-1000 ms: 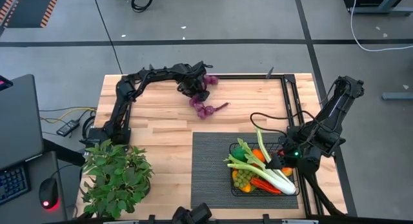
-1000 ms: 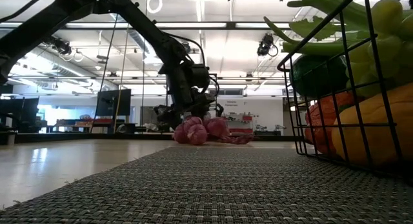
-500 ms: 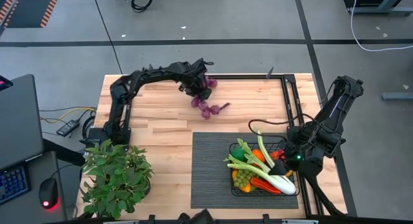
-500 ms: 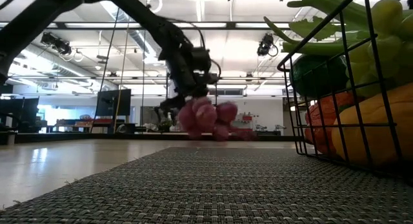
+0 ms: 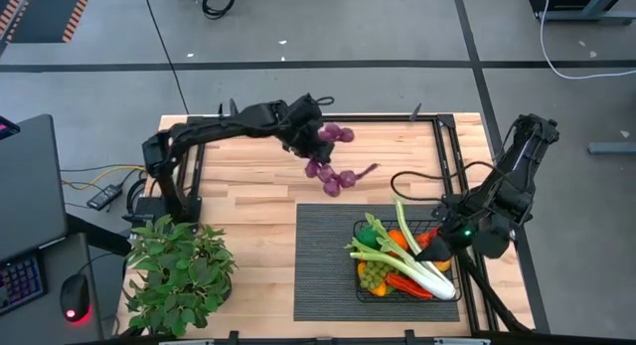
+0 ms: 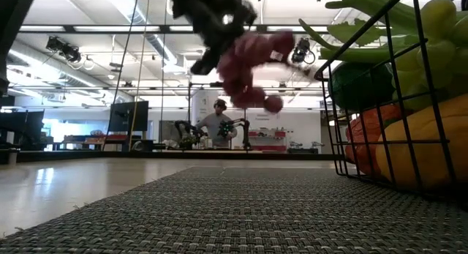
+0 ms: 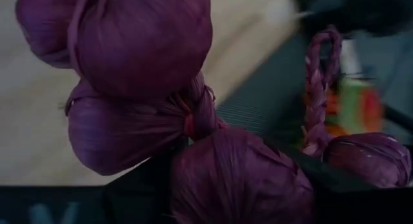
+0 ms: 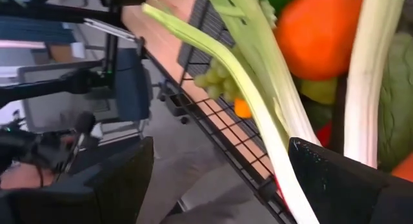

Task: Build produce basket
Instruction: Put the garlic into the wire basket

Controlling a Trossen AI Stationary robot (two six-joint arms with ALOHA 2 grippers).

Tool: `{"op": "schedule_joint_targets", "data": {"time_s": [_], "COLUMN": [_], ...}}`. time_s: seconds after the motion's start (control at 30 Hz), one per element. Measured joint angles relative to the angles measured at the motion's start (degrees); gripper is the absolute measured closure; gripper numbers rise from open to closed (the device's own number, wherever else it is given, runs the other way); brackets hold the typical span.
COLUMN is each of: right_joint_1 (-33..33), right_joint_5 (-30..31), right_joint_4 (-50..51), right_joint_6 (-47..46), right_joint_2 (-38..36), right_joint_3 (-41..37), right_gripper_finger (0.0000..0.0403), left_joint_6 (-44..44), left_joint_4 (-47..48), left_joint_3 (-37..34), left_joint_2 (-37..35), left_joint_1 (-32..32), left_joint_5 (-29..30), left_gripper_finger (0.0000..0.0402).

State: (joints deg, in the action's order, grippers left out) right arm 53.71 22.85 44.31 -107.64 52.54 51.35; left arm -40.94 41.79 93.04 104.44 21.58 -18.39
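A bunch of purple bulbs (image 5: 333,171) hangs in the air over the far middle of the table, high in the low view (image 6: 245,64). My left gripper (image 5: 308,126) is partly closed on it. The black wire basket (image 5: 360,290) stands on the dark mat at the near right, filled with leek, orange, peppers and green grapes. My right gripper (image 5: 437,248) is open at the basket's right side. In its wrist view (image 8: 232,179) the fingers stand wide on either side of a pale leek stalk (image 8: 258,121); I cannot tell whether they touch it. My left gripper holds the bulb bunch among its round purple balls (image 7: 193,121), near the bunch's middle. The balls themselves hide the fingertips in the wrist view. The bunch is lifted clear of the table, and its braided stem (image 7: 316,88) trails toward the basket.
A ribbed dark mat (image 5: 323,256) covers the near right of the table. A leafy potted plant (image 5: 179,270) stands at the near left corner. A black rail (image 5: 442,156) runs along the table's right side. A person (image 6: 219,122) shows far off in the room.
My left gripper has risen and moved toward the table's right, carrying the bulb bunch. The bunch lay on the table a second ago and now swings well clear of it, nearer the mat. My right gripper has stayed at the basket.
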Motion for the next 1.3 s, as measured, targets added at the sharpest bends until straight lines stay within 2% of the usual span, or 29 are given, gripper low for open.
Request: {"op": "schedule_joint_targets", "data": {"time_s": [0.27,0.43,0.67,0.87,1.0,1.2,1.3], "right_joint_1": [0.00,0.00,2.04,3.39,3.74,3.72,3.72], "right_joint_5": [0.48,-1.18,-2.79,0.10,3.09,6.85,8.48], "right_joint_4": [-0.20,-3.70,-7.90,-12.46,-16.85,-16.32,-12.30], "right_joint_6": [7.44,14.18,19.12,23.26,28.22,35.14,36.76], "right_joint_2": [-4.07,-4.69,-4.82,-4.82,-4.47,-2.31,-1.50], "right_joint_3": [0.02,0.02,0.06,0.07,0.39,6.18,10.25], "right_gripper_finger": [0.0042,0.0042,0.0042,0.0042,0.0042,0.0042,0.0042], "left_joint_6": [-10.74,-8.84,-1.62,-0.35,-0.06,3.50,5.86], "left_joint_4": [-12.90,-20.38,-21.38,-24.67,-27.26,-33.40,-38.14], "left_joint_3": [0.02,0.02,0.02,0.06,-0.04,0.01,0.06], "left_joint_2": [-3.93,-3.95,-3.95,-2.26,-0.96,0.74,1.79], "left_joint_1": [-12.03,-19.56,-27.27,-30.07,-30.40,-31.47,-31.99], "left_joint_5": [2.13,4.41,12.60,17.52,17.77,17.55,17.24], "left_gripper_finger": [0.0203,0.0202,0.0199,0.0198,0.0198,0.0198,0.0198]}}
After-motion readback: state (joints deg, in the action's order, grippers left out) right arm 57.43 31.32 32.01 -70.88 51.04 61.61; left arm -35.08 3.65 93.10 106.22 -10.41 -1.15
